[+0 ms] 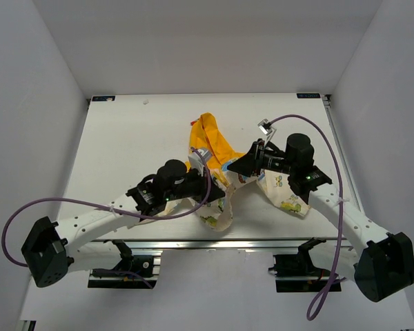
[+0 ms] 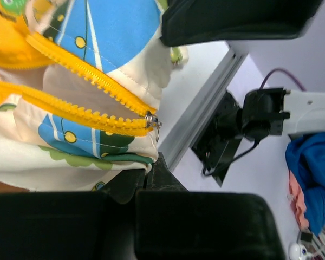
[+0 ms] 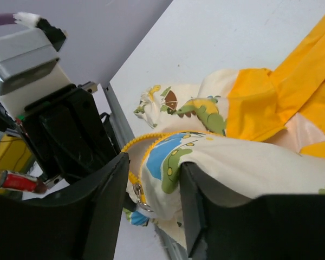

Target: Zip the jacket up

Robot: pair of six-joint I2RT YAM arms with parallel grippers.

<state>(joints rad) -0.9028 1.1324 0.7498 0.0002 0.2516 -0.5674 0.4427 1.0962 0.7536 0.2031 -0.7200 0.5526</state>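
One cream cartoon-print jacket (image 1: 286,193), yellow hood (image 1: 214,138), bunched mid-frame on the surface (image 1: 124,138); zipper (image 2: 86,76) joined only at slider (image 2: 151,120). I read left pincer (image 2: 160,97) shut, gripping fabric, right pincer (image 3: 154,162) partly open.

You have one jacket (image 1: 217,148) on one table (image 1: 124,131). You have two arms: one left arm (image 1: 90,224) and one right arm (image 1: 348,217). Each arm ends in two fingers. The left fingers (image 2: 233,19) and the right fingers (image 3: 92,216) make four in all. You can count two purple cables: one left cable (image 1: 41,202) and one right cable (image 1: 339,172). The jacket has one yellow zipper (image 2: 81,70). The zipper has two rows of teeth and one small metal slider (image 2: 151,120). You see one yellow hood (image 1: 210,131). The sleeves are too bunched up to count. Off the table there is one blue cloth (image 2: 309,173).
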